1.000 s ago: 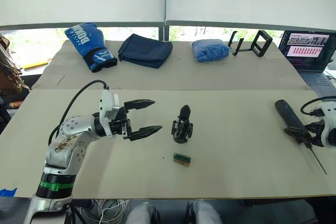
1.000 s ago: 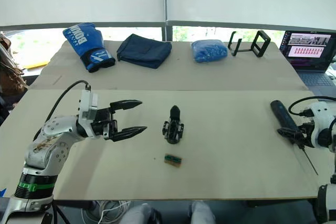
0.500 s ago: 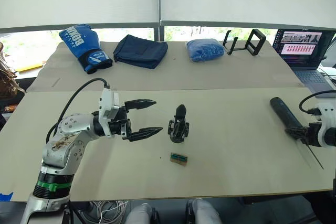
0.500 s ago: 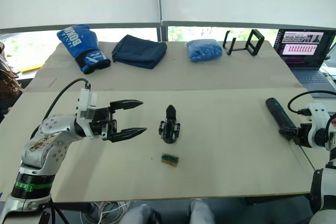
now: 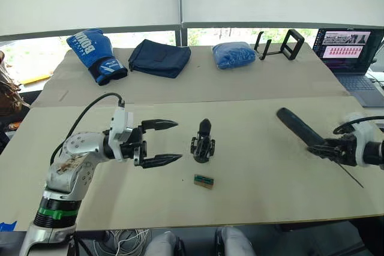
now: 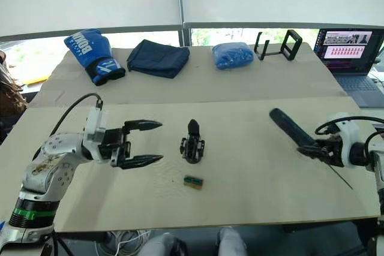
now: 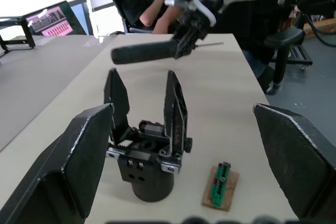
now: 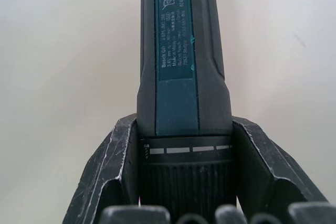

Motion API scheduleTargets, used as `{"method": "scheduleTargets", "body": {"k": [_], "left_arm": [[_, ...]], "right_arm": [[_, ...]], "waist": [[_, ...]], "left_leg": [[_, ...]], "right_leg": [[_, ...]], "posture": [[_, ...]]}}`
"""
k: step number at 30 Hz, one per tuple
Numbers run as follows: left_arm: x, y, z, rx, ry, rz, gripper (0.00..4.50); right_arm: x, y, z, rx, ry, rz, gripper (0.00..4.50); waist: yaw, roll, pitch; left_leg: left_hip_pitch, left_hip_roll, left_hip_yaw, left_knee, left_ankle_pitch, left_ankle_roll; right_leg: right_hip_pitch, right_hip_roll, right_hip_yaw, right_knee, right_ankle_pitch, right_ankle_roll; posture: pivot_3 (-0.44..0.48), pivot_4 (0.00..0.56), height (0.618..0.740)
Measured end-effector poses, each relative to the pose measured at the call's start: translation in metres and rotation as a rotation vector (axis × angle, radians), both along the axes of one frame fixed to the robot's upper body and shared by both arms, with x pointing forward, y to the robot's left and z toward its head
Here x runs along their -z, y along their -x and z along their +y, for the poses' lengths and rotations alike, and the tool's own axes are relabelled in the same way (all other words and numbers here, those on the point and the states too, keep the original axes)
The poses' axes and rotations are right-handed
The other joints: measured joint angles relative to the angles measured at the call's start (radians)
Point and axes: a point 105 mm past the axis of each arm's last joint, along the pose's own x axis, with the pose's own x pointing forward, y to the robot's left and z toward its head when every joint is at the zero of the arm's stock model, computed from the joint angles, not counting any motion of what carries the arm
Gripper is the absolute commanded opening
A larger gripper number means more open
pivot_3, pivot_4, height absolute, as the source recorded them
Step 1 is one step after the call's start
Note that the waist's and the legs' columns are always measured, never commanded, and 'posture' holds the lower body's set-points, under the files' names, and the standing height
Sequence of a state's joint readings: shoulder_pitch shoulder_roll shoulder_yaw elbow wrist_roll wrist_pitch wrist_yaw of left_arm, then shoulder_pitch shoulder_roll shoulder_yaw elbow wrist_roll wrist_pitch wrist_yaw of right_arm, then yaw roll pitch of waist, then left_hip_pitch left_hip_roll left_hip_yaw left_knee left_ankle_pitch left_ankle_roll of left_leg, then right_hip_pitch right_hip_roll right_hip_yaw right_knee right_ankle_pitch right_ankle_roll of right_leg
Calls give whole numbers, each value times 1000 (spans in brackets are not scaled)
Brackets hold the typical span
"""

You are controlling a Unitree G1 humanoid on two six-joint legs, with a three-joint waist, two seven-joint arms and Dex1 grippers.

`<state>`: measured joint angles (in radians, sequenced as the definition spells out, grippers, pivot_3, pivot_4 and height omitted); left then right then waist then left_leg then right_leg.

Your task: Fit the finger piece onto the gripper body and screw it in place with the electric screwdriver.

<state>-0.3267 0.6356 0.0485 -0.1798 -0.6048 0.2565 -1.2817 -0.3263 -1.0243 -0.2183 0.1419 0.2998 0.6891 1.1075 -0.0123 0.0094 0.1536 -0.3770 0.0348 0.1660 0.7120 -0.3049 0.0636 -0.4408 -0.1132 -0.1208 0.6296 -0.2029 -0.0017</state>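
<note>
From the head views, the gripper body [image 5: 203, 148] stands upright mid-table, with a small green board [image 5: 205, 181] just in front of it. The left gripper [image 5: 170, 142] hangs beside it, fingers spread wide and empty. A boxing glove [image 5: 96, 55], dark cloth [image 5: 159, 58], blue bag [image 5: 234, 55], black stand [image 5: 287, 44] and laptop [image 5: 351, 49] line the far edge, leaving open table [image 5: 264, 178] between. The left wrist view shows the gripper body [image 7: 149, 156] between the fingers [image 7: 89, 156]. In the right wrist view, the right gripper [image 8: 184, 182] clamps the electric screwdriver [image 8: 181, 56].

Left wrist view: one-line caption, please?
Open left gripper frames the gripper body; behind, right gripper holds electric screwdriver.
</note>
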Motion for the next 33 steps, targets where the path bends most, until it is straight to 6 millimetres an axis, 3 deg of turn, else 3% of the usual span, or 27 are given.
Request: {"method": "scheduleTargets", "body": {"k": [4,9,15,22,24,28,33], "left_arm": [[7,0,6,-2,-21,-11,4500],[29,1,12,-33,-51,13,4500],[35,1,13,-58,-63,20,4500],[37,3,14,-67,-64,15,4500],[37,3,14,-70,-64,12,4500],[39,4,15,-78,-63,18,4500],[41,5,15,-81,-65,25,4500]], "right_arm": [[-9,14,39,-102,69,-36,1947],[26,28,78,-174,78,28,1947],[55,38,85,-201,119,101,1947],[59,34,85,-201,120,95,1947],[60,33,85,-201,117,98,2990],[59,30,85,-208,118,96,4392],[45,29,71,-191,191,134,4451]], "waist": [[9,-1,0],[18,-3,1],[23,-4,1],[19,-7,0],[18,-10,0],[19,-11,0],[21,-11,0]], "left_leg": [[-2,0,-1,0,-1,1],[-7,-1,-1,2,-1,2],[-8,-1,-1,2,-1,2],[-5,-1,-1,2,-1,2],[-4,0,-1,2,-1,2],[-4,-1,-1,2,-1,3],[-6,-1,-1,2,-1,3]], "right_leg": [[0,-1,-1,-2,-1,1],[-3,-1,-2,-3,2,-3],[-4,0,-2,-3,2,-2],[-2,1,-2,-3,0,0],[-1,1,-2,-3,0,0],[-1,0,-2,-3,0,0],[-2,-1,-2,-3,2,-4]], "posture": [[0,150,740],[0,150,740],[0,150,740],[0,150,740],[0,150,740],[0,150,740],[0,150,740]]}}
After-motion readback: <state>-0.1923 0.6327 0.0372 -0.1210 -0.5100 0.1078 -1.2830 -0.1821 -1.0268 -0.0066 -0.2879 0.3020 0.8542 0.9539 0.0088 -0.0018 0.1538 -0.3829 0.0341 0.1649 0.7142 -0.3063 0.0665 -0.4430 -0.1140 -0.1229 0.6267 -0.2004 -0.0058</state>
